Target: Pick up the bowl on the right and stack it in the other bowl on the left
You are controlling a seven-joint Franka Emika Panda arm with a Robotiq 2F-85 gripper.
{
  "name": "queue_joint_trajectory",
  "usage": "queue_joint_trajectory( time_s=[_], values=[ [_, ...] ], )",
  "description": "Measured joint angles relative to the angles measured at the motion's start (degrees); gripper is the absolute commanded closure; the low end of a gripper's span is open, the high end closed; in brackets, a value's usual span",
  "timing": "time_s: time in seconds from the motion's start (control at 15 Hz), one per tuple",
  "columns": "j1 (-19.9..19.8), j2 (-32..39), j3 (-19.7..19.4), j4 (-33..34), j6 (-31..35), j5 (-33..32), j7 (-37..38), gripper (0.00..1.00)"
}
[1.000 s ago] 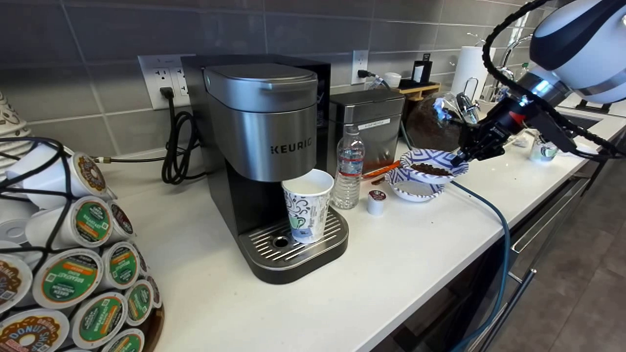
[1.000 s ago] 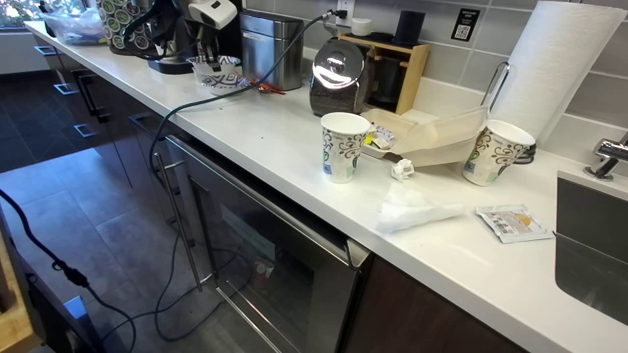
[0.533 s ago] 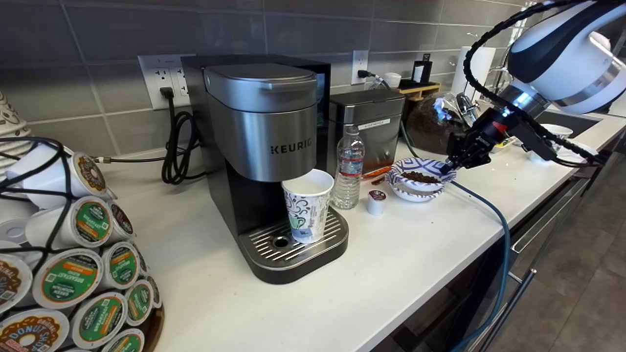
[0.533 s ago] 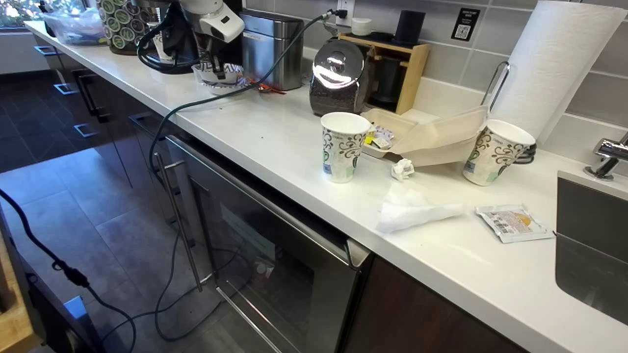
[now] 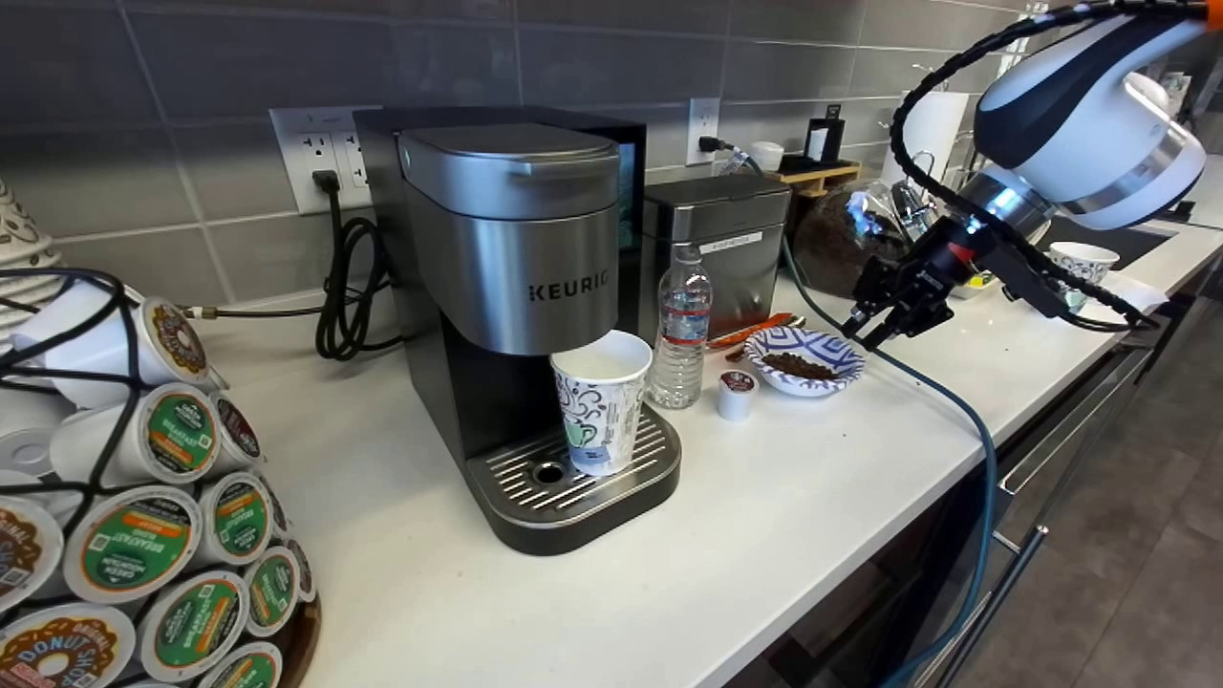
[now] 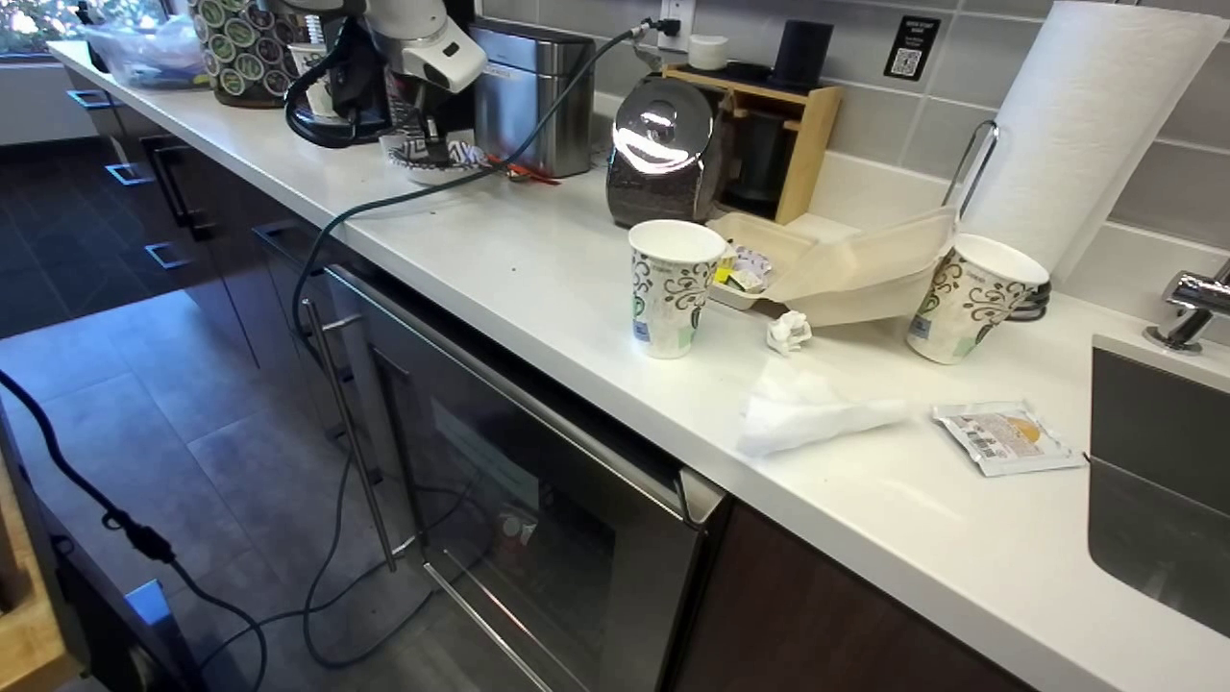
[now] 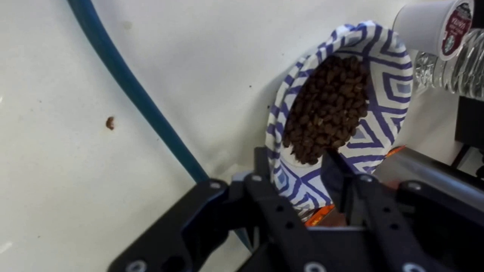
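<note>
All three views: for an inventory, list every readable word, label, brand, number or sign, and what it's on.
"KEURIG": coffee maker
"BREAKFAST": green-lidded pods
"GREEN MOUNTAIN": one of them, barely legible
"ORIGINAL DONUT SHOP": brown-lidded pod
Too small or blurred: print on steel bin label, water bottle, maroon-lidded pod, paper cups, wall sign, foil packet and gripper.

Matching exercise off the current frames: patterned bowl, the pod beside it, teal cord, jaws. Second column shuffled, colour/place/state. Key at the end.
Column 1
1. Patterned bowl
2. Pod beside the bowl
3. Teal cord
4. Jaws

Column 2
A. Spread apart
B. Hanging over the edge of the counter
C. Dark brown beans inside
D. White, with a maroon lid

Pairs: 1-C, 2-D, 3-B, 4-A
</note>
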Motion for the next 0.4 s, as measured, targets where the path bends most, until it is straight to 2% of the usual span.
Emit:
queue_joint_trajectory(
  time_s=[0.13,0.27,0.33,0.4],
  values=[
    [-0.21,-1.07,-0.46,-0.57,0.0,-0.69,0.17,0.11],
    [-0.24,-4.25,-2.36,-3.52,-2.23,-6.43,1.81,0.0],
    [-0.31,-6.41,-3.61,-5.84,-4.08,-10.65,2.91,0.14],
    [-0.61,-8.64,-4.61,-8.22,-6.23,-13.99,3.05,0.07]
  ],
)
